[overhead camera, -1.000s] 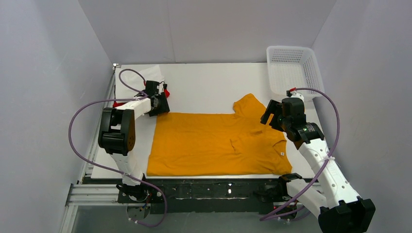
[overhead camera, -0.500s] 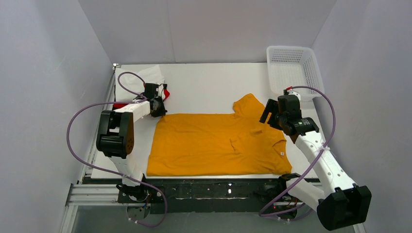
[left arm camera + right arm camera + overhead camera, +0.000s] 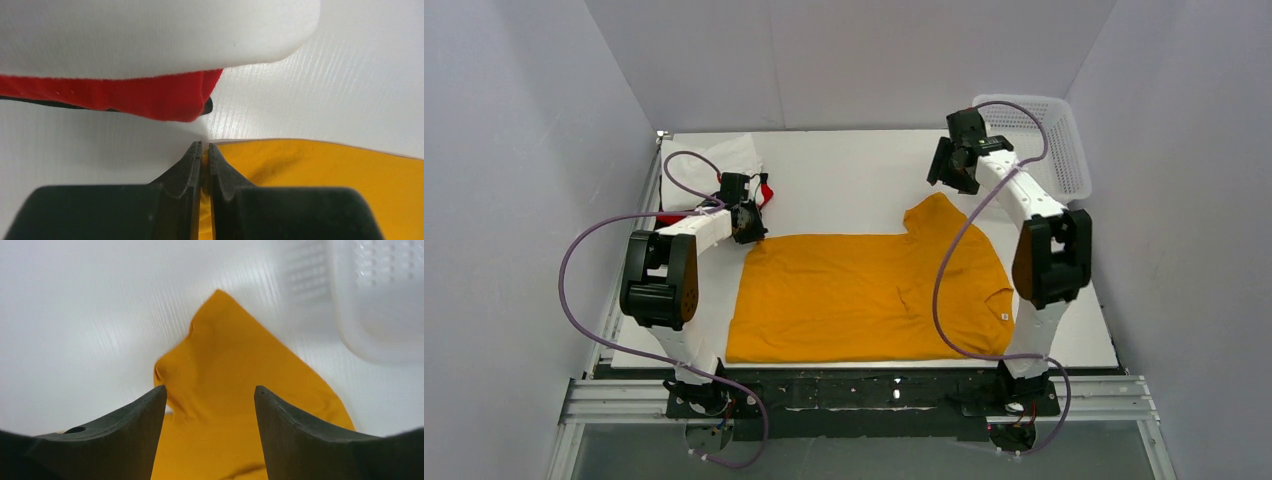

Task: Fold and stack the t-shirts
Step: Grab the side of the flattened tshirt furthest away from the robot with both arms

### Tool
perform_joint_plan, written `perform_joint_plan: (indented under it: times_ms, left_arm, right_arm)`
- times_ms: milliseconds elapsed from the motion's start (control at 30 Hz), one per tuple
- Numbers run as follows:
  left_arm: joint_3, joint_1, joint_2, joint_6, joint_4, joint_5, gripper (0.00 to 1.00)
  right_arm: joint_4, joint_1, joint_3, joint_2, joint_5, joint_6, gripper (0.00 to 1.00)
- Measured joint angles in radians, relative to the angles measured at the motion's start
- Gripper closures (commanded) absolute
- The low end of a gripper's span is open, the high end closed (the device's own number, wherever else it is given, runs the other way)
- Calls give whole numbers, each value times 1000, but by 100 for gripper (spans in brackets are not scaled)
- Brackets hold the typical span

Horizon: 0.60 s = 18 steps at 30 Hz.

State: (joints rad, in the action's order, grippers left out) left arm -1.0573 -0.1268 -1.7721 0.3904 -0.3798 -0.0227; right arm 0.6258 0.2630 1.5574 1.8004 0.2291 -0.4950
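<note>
The mustard-orange t-shirt (image 3: 864,295) lies spread flat on the white table, its sleeve (image 3: 936,215) pointing to the far right. My left gripper (image 3: 746,224) is shut on the shirt's far left corner (image 3: 235,155), with orange cloth pinched between the fingertips. A stack of folded white (image 3: 732,155), red (image 3: 150,95) and black shirts lies just beyond it. My right gripper (image 3: 949,165) is open and empty, held above the table beyond the sleeve (image 3: 225,355).
A white plastic lattice basket (image 3: 1034,145) stands at the far right corner, close to the right arm; its rim also shows in the right wrist view (image 3: 370,305). Grey walls enclose the table on three sides.
My right arm swung from over the shirt's right side to the far side, beyond the sleeve, next to the basket. My left gripper stayed at the shirt's far left corner.
</note>
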Motion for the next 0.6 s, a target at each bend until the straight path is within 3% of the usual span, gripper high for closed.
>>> perform_joint_plan:
  times_ms: [233,600]
  left_arm:
    - [2,0,1,16,10,-3,100]
    - [3,0,1,23,19,-4,100]
  right_arm:
    - [116,6,347,392,5,13,32]
    - [225,33,494,543,30,34,42]
